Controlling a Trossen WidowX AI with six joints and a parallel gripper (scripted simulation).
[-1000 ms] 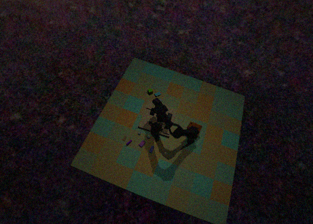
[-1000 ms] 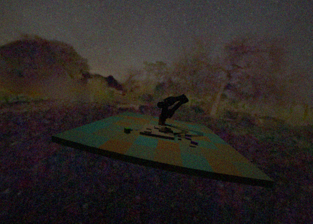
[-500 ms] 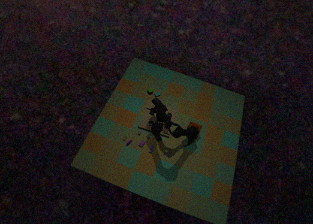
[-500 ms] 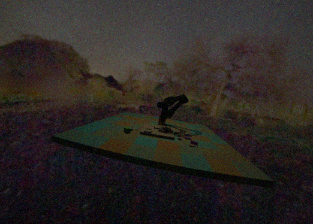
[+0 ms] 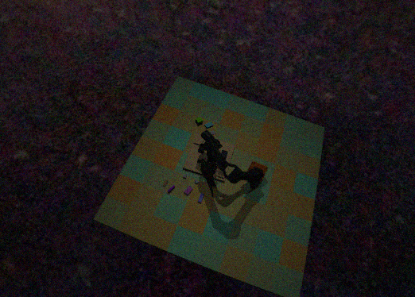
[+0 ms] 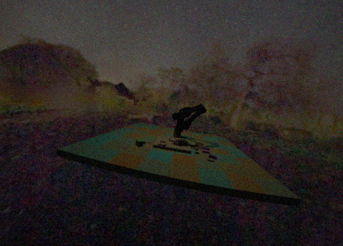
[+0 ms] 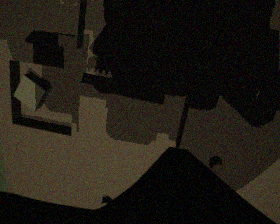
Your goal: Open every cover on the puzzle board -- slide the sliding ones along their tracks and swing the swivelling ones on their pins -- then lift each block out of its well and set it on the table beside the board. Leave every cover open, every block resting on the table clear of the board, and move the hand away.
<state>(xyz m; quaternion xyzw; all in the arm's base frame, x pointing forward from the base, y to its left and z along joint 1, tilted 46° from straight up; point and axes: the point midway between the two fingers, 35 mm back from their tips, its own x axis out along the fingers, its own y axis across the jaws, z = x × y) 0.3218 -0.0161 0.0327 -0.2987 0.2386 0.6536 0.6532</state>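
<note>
The puzzle board (image 5: 191, 160) (image 7: 55, 160) is pale and lies largely under the dark arm. My gripper (image 7: 175, 157) is shut, its dark fingers low in the wrist view, over the board; its fingertips cannot be made out in the top and exterior views. In the wrist view a pale block (image 7: 29, 95) sits askew in a dark-edged square well at the left. A green block (image 5: 199, 121) (image 6: 140, 142) and a light blue block (image 5: 209, 125) lie beyond the board. A purple piece (image 5: 171, 189), a magenta piece (image 5: 188, 190) and a violet piece (image 5: 201, 198) lie on the near side. Cover positions are too dark to tell.
A long dark bar (image 5: 191, 171) runs along the board's near side. A tan piece (image 5: 165, 183) lies near the purple one. The arm's base stands by an orange patch (image 5: 259, 166). The checkered table (image 5: 262, 211) (image 6: 184, 165) carries the arm's shadow; the light is very dim.
</note>
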